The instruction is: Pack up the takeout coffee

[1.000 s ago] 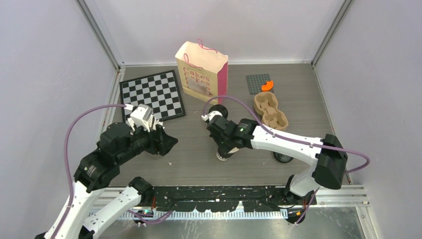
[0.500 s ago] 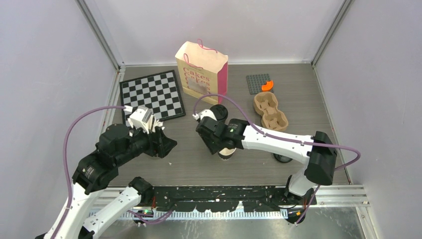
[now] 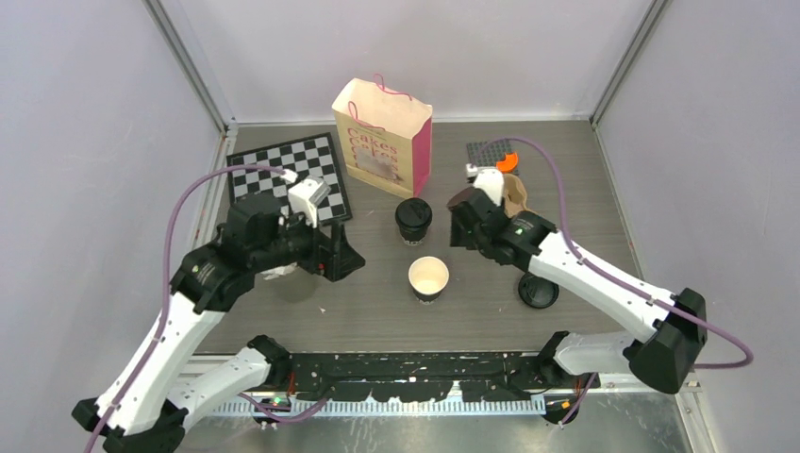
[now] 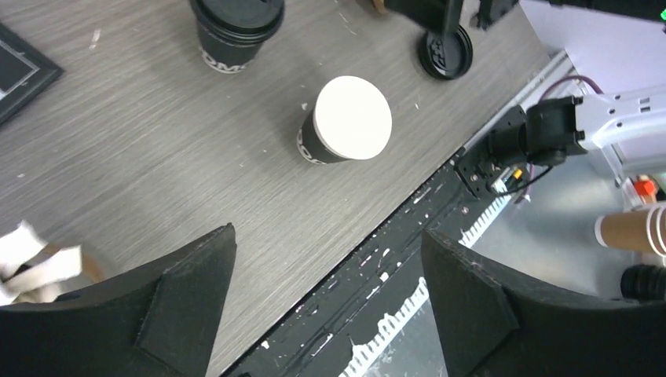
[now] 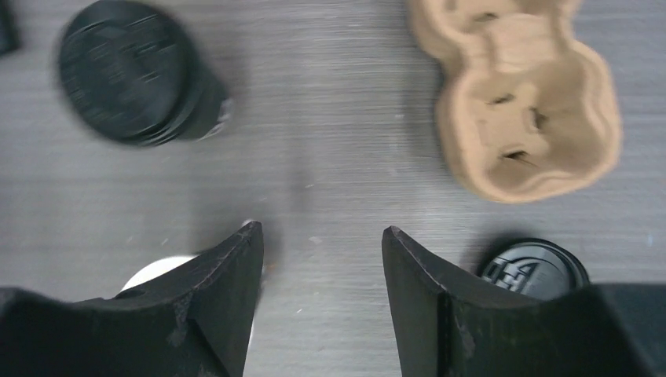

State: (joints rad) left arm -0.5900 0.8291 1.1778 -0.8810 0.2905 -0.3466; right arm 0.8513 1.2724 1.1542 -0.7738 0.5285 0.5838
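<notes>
— Looking down from above, where do the cups stand?
— The lidded cup (image 3: 413, 219) stands upright in the middle of the bench (image 3: 377, 311), in front of the paper bag (image 3: 382, 137). The open cup (image 3: 428, 278) stands just nearer the arms. The loose lid (image 3: 538, 292) lies to its right, apart.
— And the left wrist view?
— The left fingers (image 4: 181, 290) are spread wide and empty; the open cup sits ahead, untouched.
— The right wrist view?
— The right fingers (image 5: 220, 298) are parted, holding nothing; the carrier (image 5: 518, 102) lies beyond them.
</notes>
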